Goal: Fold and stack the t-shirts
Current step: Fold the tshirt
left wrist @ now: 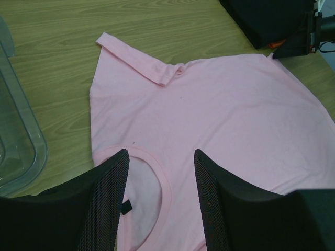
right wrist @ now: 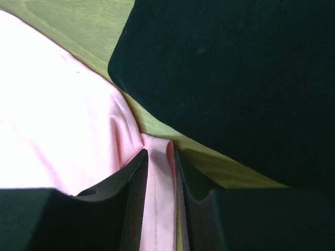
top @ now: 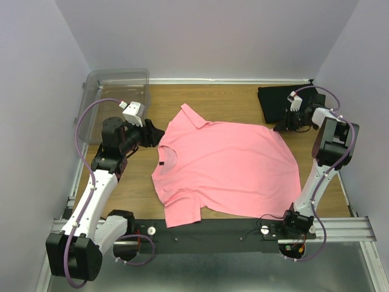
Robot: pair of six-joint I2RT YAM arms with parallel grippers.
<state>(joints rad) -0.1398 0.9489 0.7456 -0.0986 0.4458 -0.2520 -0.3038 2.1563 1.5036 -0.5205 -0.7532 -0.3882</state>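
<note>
Bare table (top: 231, 97) behind pink shirt (top: 231, 164) is free; clear bin (top: 115, 85) blocks far L corner, black shirt (top: 270, 100) far R.

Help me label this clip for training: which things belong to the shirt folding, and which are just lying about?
Job: pink t-shirt, spread flat; black folded t-shirt, far right.
Lying about: clear plastic bin, far left corner.

Pale lavender walls (top: 213, 36) enclose a wooden table (top: 243, 97)
</note>
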